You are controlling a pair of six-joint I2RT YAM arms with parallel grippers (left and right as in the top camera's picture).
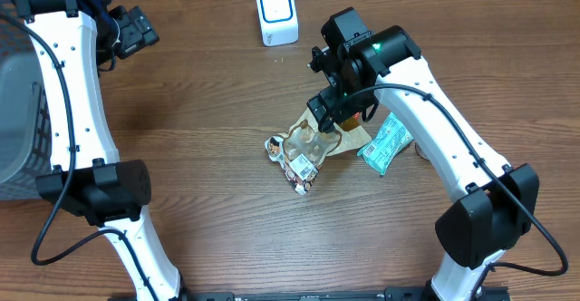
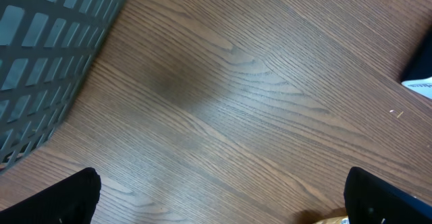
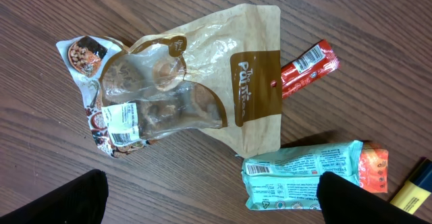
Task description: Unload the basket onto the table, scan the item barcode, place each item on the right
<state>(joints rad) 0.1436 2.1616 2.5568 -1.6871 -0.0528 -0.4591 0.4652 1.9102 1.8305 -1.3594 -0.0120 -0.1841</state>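
Mid-table, slightly right of centre: a brown paper pouch (image 3: 253, 82) lies flat on the wooden table (image 1: 208, 111), with its clear window facing up. The pouch's window end is crinkled and printed, and its white barcode label (image 3: 125, 124) faces up.

- Red stick (image 3: 309, 67): pokes out from under the pouch's far edge.
- Teal wrapper (image 3: 304, 177): just beside the pouch, flat, with a barcode patch at one end. A yellow marker (image 3: 412, 190) is at its other end, mostly cut off by the frame.
- Scanner (image 1: 276, 14): small white box with a blue-ringed face, upright at the table's back edge, well apart from the pile.
- Right gripper (image 1: 328, 115): over the pouch, jaws spread wide, nothing between them. Both fingertips sit at the bottom corners of the wrist view.
- Left gripper (image 1: 136, 31): far back-left corner, jaws also wide apart and empty, over bare wood.
- Grey mesh basket (image 2: 40, 48): at the table's left edge, near the left gripper.
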